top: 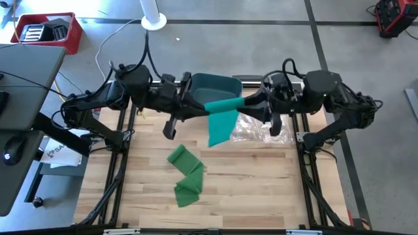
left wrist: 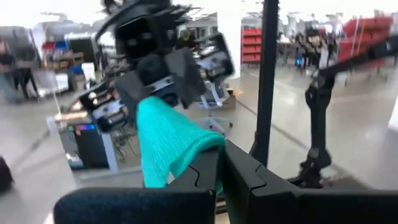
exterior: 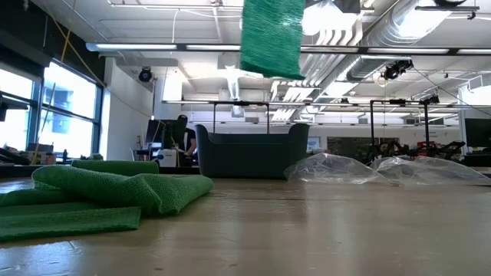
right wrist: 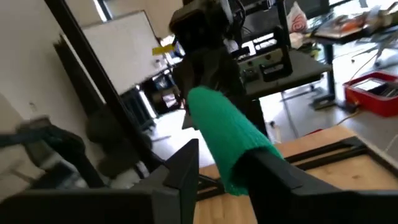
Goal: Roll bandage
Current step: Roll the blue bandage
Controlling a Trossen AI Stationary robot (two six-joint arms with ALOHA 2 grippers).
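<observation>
**Bandage held in the air between both grippers**

Bandage (top: 223,116) hangs above the table, stretched between the two arms near the far middle of the wooden table (top: 261,189). The left gripper (top: 196,108) holds one end of the green strip and the right gripper (top: 251,101) is at the other, so a short rolled or gathered length runs across between them while a loose flap droops down from it. In the left wrist view the fingers (left wrist: 245,180) are pinched close together on the fabric (left wrist: 165,146), with the other arm's gripper (left wrist: 155,68) at the far end. In the right wrist view the fingers (right wrist: 183,168) are partly open, with the green cloth (right wrist: 230,140) only at the right-hand finger, and the left arm's gripper (right wrist: 205,50) is seen beyond.

From the low view the hanging flap (exterior: 270,38) shows at the top, well clear of the tabletop.

A second green bandage (top: 185,175) lies loose and crumpled on the table, nearer the front, well apart from the grippers; in the low view it fills the left foreground (exterior: 100,192). A dark teal bin (top: 212,86) stands at the far edge of the table, just behind the held strip. Crumpled clear plastic (top: 258,128) lies beside it, under the right gripper. A red crate (top: 47,31) sits off the table on the floor at the far left.
</observation>
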